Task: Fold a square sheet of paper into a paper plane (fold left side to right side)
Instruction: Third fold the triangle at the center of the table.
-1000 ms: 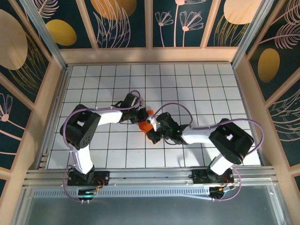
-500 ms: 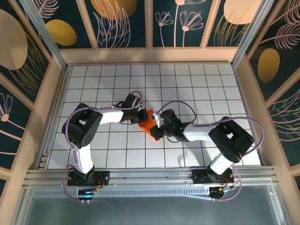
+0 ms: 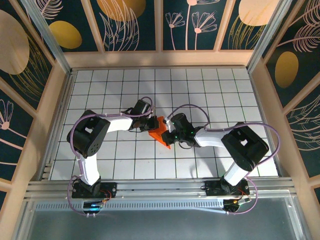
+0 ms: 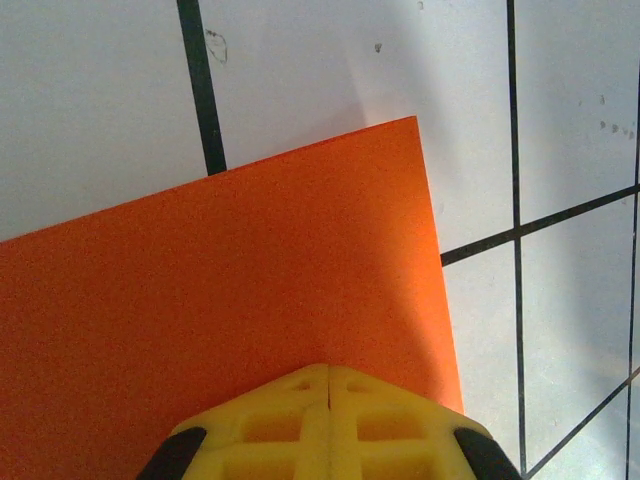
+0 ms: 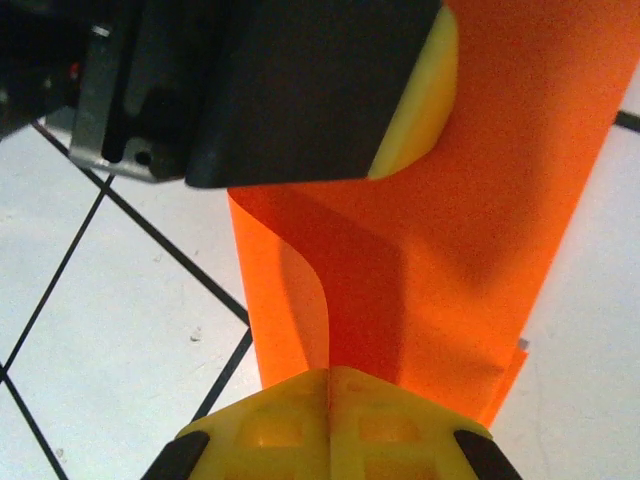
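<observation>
The right gripper [image 5: 329, 372] is shut tight, tips down on the square sheet of paper [image 5: 480, 200] (it may be pinching the curled-up flap; hard to tell). The orange sheet lies in the middle of the table [image 3: 200, 90]. Past it, the left gripper [image 4: 329, 368], shut too, presses it flat. A sideways push could slide it and spoil the fold.

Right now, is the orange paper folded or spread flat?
Folded: the orange paper lies in overlapping layers, with one flap curling up, not pressed flat.
</observation>
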Available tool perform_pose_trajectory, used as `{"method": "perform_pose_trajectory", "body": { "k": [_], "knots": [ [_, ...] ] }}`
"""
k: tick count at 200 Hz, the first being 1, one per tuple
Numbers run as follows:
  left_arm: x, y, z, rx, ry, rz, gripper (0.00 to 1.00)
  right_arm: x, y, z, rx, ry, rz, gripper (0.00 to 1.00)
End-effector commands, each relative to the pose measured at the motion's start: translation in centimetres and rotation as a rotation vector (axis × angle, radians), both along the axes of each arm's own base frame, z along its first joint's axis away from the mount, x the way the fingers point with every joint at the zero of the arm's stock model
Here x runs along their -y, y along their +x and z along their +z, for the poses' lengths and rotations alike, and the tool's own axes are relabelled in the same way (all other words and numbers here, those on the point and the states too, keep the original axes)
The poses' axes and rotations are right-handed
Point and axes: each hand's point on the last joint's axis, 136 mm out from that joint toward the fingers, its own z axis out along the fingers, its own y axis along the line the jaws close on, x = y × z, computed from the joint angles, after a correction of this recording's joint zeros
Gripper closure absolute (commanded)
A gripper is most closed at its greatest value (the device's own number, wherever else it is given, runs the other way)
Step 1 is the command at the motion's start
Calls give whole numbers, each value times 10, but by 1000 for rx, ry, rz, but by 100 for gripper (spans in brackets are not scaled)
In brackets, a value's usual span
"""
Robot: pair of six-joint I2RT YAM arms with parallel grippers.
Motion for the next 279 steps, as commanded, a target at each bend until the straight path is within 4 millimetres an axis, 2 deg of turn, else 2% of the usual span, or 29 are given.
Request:
{"method": "perform_pose_trajectory", "body": {
  "k": [1,111,178,196,236,260,279],
  "knots": [
    [-12,-11,-26,-55,96,-3,100,4,10,-2,4,-32,-27,100],
    [-10,-11,-24,-50,91,-8,100,3,12,-11,-5,-47,-23,100],
    [-7,-8,-18,-40,69,3,100,5,8,-23,-37,-68,-21,100],
    [-5,-4,-10,-21,62,10,99,7,5,-28,-53,-76,-20,100],
    [2,16,29,64,23,22,95,11,-1,-37,-80,-93,-18,92],
    [-2,26,54,119,-1,48,91,11,-2,-39,-88,-95,-19,89],
    [-9,26,70,158,-9,77,90,11,-2,-39,-88,-93,-18,87]
  ]
}}
